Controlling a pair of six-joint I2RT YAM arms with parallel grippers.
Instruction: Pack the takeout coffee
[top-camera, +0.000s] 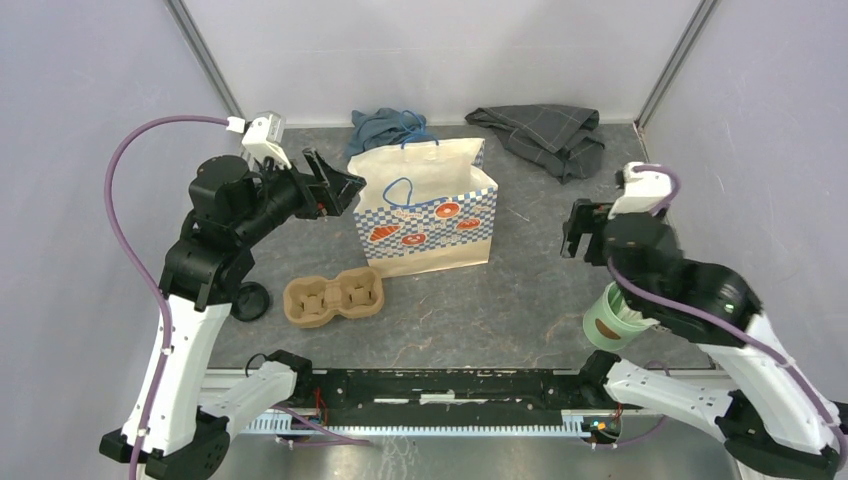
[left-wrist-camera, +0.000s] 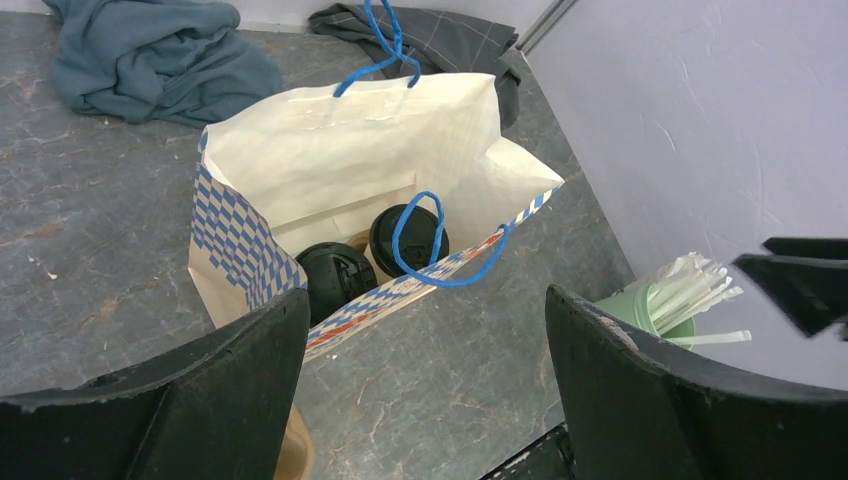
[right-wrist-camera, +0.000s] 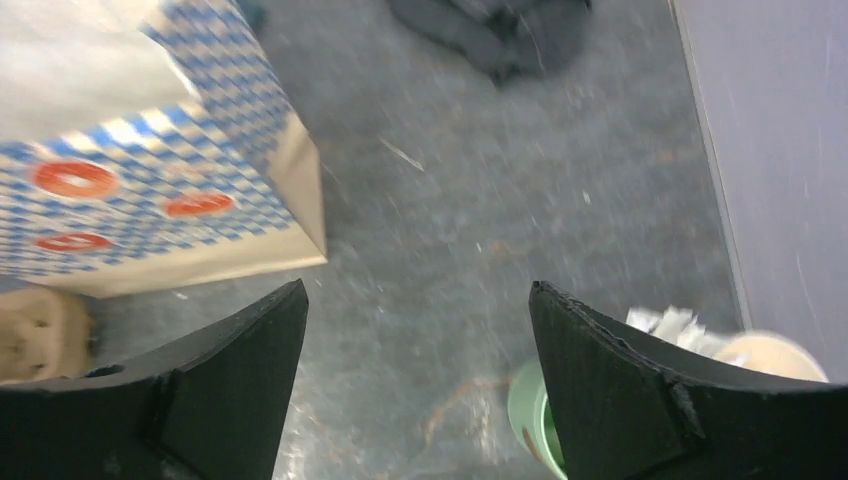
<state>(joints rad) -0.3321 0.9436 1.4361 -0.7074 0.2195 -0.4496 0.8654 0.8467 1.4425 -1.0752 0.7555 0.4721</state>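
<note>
Takeout coffee (left-wrist-camera: 337, 280) sits in the bag (top-camera: 430, 225) beside another lidded cup (left-wrist-camera: 408, 240). Cup carrier (top-camera: 333, 297) is just in front, straw cup (top-camera: 607, 320) way off right.

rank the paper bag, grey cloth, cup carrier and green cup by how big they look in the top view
Largest to smallest in the top external view:
1. paper bag
2. grey cloth
3. cup carrier
4. green cup, though the right arm covers part of it, so its place is less sure
</note>
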